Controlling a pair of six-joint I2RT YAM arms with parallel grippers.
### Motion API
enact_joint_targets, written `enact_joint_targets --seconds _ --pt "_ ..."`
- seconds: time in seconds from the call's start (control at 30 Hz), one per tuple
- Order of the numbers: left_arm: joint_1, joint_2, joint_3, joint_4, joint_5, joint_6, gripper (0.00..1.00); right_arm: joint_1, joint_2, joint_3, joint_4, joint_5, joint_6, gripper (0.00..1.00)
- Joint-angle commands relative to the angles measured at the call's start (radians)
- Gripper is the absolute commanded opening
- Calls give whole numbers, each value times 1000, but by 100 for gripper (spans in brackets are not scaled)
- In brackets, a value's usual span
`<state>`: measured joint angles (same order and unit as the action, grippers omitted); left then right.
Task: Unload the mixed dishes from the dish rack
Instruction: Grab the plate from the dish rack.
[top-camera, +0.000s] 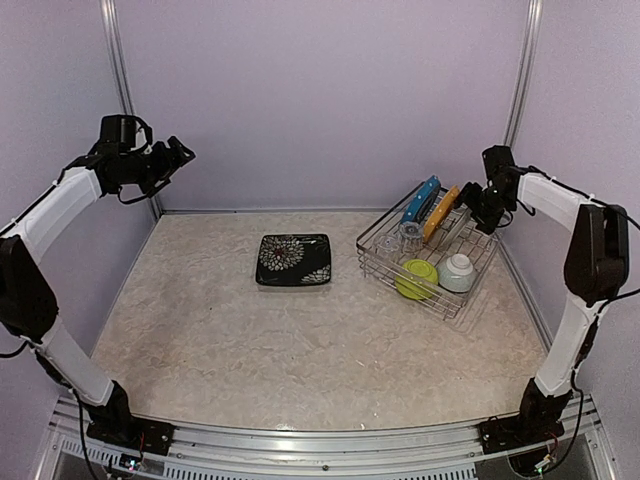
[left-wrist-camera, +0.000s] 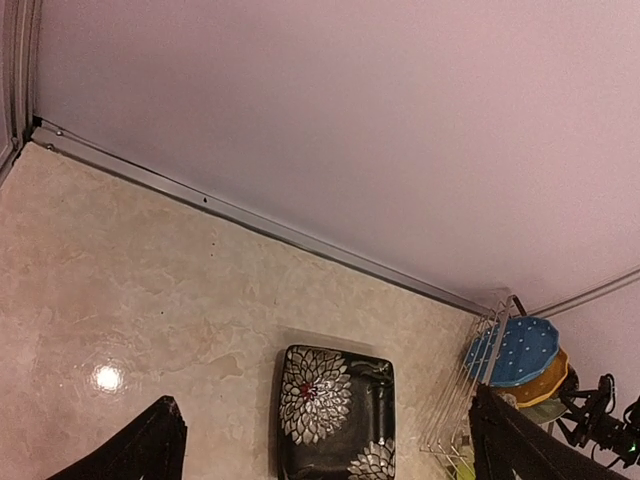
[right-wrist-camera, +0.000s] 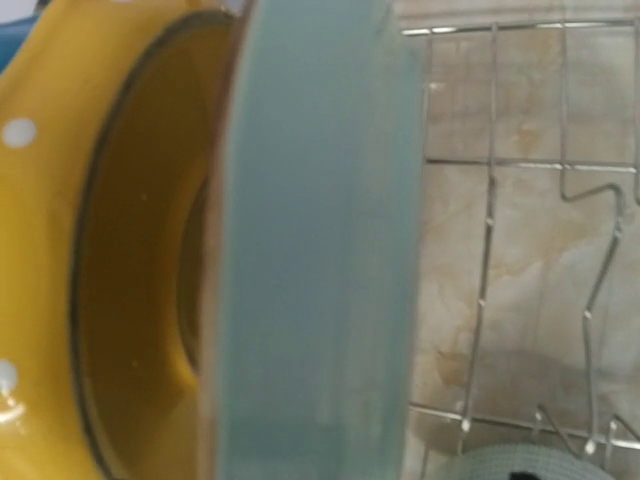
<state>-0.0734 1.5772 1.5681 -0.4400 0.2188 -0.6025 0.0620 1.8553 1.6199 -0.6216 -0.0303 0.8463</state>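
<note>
The right gripper (top-camera: 470, 207) hung at the upright plates in the dish rack (top-camera: 380, 268), apparently lining up on the teal plate (right-wrist-camera: 315, 250), whose matte rim stood beside the glossy yellow plate (right-wrist-camera: 130, 280). Whether its jaws were apart could not be told. The left gripper (top-camera: 178, 155), jaws wide and empty, hovered high, likely keeping clear. The black square plate (top-camera: 293, 259) lay flat on the table (top-camera: 200, 330).

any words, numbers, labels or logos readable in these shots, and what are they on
None: no word, number, label or brand mark can be read in any view.
black square plate: only white flower patterns, no lettering.
blue plate: only white dots.
yellow plate: only white dots.
dish rack: bare wire, no tag visible.
</note>
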Motion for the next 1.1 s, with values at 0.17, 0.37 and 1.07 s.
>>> enact_joint_targets --seconds 0.17,0.37,1.07 --pt "-2 -20 -8 17 16 3 93 -23 68 14 73 -29 7 68" --pt "-2 -8 -3 30 21 -3 92 -33 80 22 99 -34 7 59" --pt "-5 13 -11 48 41 -20 90 -36 61 90 73 -14 -41 19"
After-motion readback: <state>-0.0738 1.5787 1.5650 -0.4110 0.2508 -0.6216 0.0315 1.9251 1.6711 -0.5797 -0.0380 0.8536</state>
